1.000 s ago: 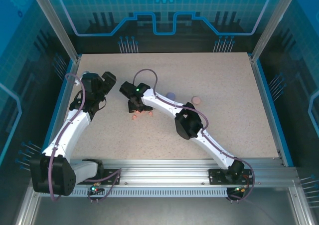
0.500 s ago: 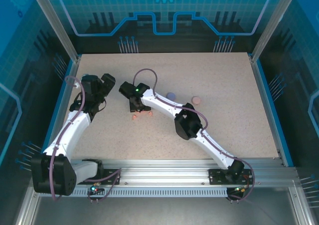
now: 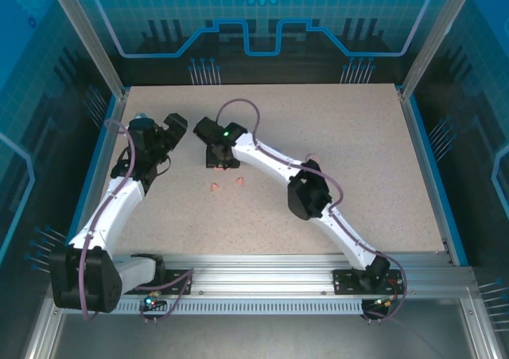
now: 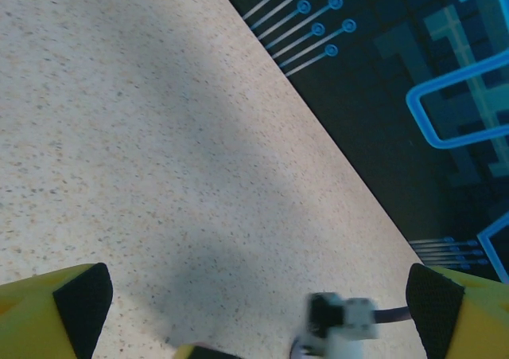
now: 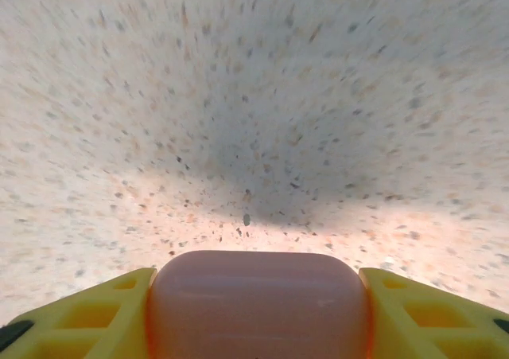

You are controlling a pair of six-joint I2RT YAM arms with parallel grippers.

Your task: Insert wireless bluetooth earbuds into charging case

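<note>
Speckled beige desk (image 3: 358, 136) inside a blue-lit enclosure.
The desk has blue trim (image 3: 427, 160) along its sides and an aluminium rail (image 3: 262, 282) across its near edge. Two slanted aluminium posts (image 3: 83, 33) rise from the far corners, framing a dark back panel (image 3: 262, 25) printed with bright blue circuit lines. From the left wrist, the desk's edge runs diagonally against that dark patterned wall (image 4: 398, 80). From the right wrist, the desk surface (image 5: 254, 96) looks blurred, with a soft shadow at its middle.

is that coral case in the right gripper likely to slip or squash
The coral case looks smooth and rounded, so it could slip or twist in the right gripper. It spans both fingers without visibly deforming, so it is probably rigid. Its curved sides may let it rock once set down.
</note>
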